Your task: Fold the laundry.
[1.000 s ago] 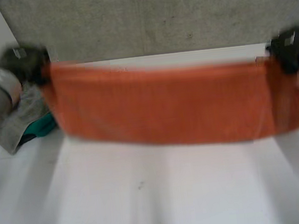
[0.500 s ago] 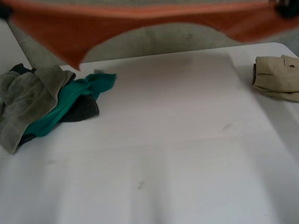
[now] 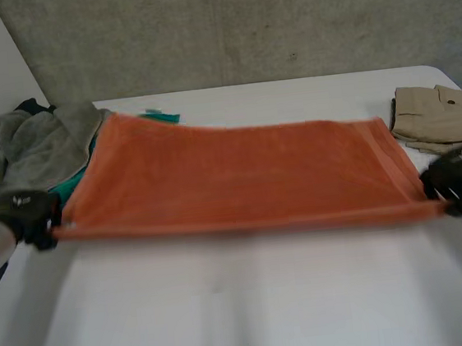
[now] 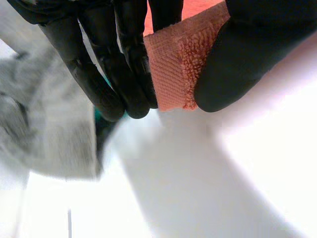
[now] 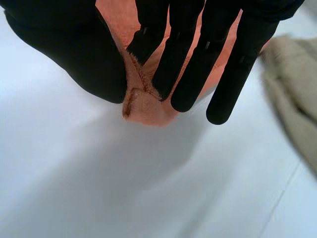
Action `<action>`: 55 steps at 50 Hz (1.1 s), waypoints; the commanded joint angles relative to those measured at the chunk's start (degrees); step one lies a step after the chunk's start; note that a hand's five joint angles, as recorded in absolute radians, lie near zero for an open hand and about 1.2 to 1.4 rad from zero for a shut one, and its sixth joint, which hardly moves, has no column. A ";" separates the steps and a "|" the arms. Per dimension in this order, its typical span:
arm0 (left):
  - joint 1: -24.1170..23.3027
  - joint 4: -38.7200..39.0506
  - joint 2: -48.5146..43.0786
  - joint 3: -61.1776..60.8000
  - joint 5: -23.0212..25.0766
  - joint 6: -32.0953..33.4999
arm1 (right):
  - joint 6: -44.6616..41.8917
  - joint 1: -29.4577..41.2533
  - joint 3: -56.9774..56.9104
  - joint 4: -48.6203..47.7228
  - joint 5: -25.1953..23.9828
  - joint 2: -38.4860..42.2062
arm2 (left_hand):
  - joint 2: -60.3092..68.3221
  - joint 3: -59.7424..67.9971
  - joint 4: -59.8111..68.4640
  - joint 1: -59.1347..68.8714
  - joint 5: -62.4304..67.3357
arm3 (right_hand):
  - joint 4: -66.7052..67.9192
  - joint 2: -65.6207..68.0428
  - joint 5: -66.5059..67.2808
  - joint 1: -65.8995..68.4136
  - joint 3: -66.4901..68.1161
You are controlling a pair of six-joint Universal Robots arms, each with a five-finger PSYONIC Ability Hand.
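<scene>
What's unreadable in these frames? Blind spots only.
- Head view: green cloth mostly hidden behind the orange towel.
- Head view: beige garment cut off by the edge.
- Head view: towel's far edge blurred; contact with the table unclear.
- Wrist views: left hand and right hand cover the towel beyond its pinched corners.

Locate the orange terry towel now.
Head view: the orange terry towel spans the middle of the white table, near corners pinched by the left hand and right hand, between the grey clothes pile and the beige garment.
</scene>
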 commanded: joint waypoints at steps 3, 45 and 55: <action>4.18 -14.76 8.82 -9.87 3.28 12.41 | -17.15 -3.48 8.52 10.26 1.52 -7.70 | 11.42 11.90 11.54 13.46 12.86 | 11.28 13.03 11.12 15.06 11.69; -17.88 -5.80 -32.65 53.49 -15.53 -8.41 | 8.43 12.87 -26.97 -34.84 14.07 24.90 | -58.58 -58.10 -58.46 -56.54 -57.14 | -53.91 -52.16 -54.07 -50.13 -53.50; -17.97 -5.89 -24.77 50.18 -15.27 -19.48 | 20.53 10.59 -20.95 -21.75 12.26 12.46 | -58.58 -58.10 -58.46 -56.54 -57.14 | -58.72 -56.97 -58.88 -54.94 -58.31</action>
